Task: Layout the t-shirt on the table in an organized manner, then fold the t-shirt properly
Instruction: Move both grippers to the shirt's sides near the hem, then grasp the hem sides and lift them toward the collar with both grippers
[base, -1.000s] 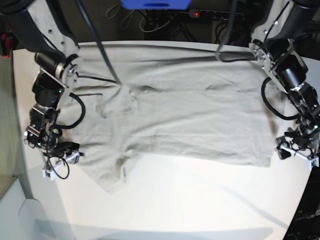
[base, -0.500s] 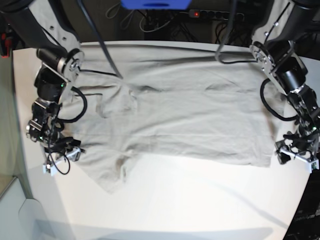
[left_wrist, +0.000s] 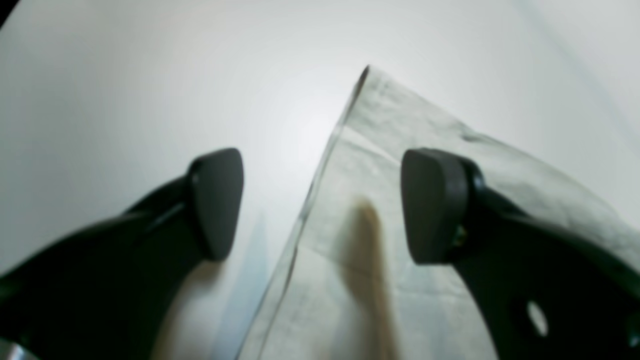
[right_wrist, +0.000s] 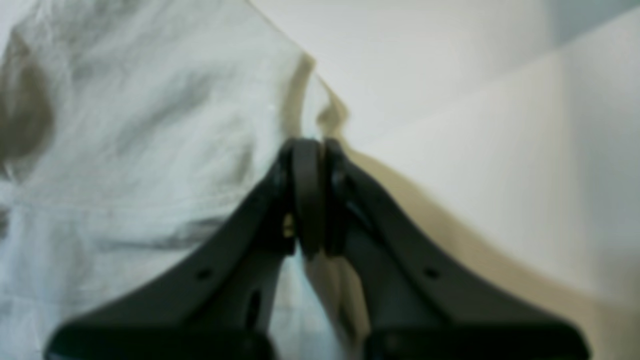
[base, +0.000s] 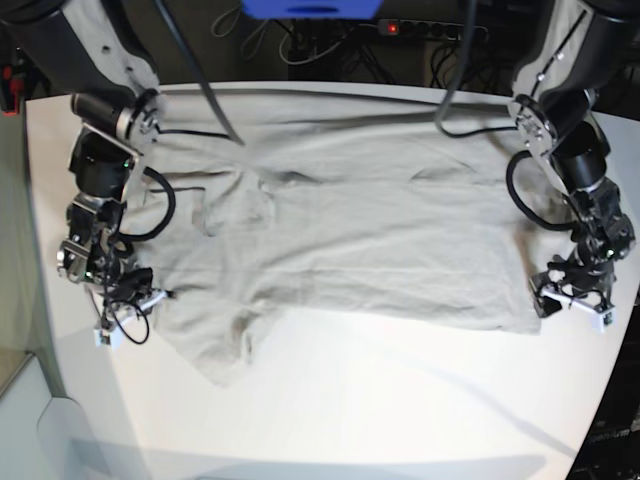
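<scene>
Grey-beige t-shirt (base: 360, 240) edge now pinched by right end effector (right_wrist: 309, 150), previously open; left end effector (left_wrist: 320, 200) remains spread

A robotics lab or test bench: a large bare white table (base: 400, 410) fills the scene, with two black robot arms mounted at its left and right sides. Beyond the far edge, a power strip (base: 425, 28) with a lit red switch and tangled cables (base: 300, 45) lie on a dark floor.

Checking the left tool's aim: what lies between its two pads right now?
In the left wrist view, the t-shirt's straight edge runs between the left tool's open pads, with bare white table toward one pad and cloth toward the other.
</scene>
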